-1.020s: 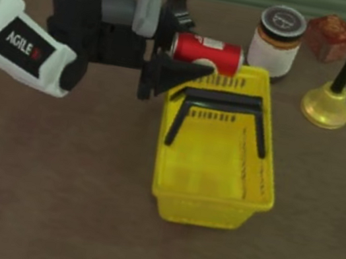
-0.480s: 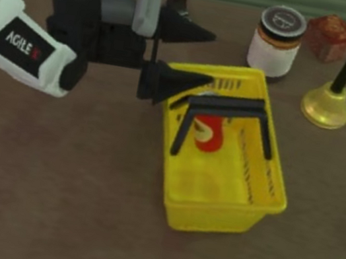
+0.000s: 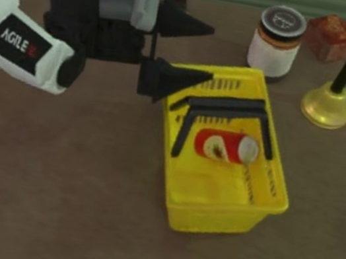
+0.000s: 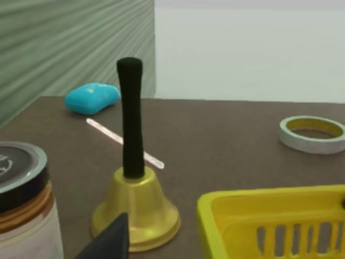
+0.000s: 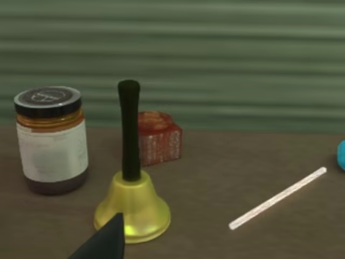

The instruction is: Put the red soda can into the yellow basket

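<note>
The red soda can [image 3: 225, 146] lies on its side inside the yellow basket [image 3: 212, 213], under the black folding handle [image 3: 227, 107], with its silver top toward the right. My left gripper [image 3: 212, 53] hovers open over the basket's far left corner, holding nothing. In the left wrist view a dark fingertip [image 4: 114, 242] and the basket's rim [image 4: 269, 208] show; the can is out of that view. My right arm is outside the top view. One dark finger [image 5: 105, 243] shows in its wrist view.
A white jar with a dark lid [image 3: 277, 40], a red-brown cube [image 3: 329, 36] and a brass bell [image 3: 329, 100] stand behind and right of the basket. A blue object [image 4: 91, 98], a white stick [image 4: 124, 143] and a tape roll [image 4: 312, 134] lie farther right.
My left gripper opened and let go of the can, which dropped into the basket and rolled onto its side. The basket shifted and turned slightly.
</note>
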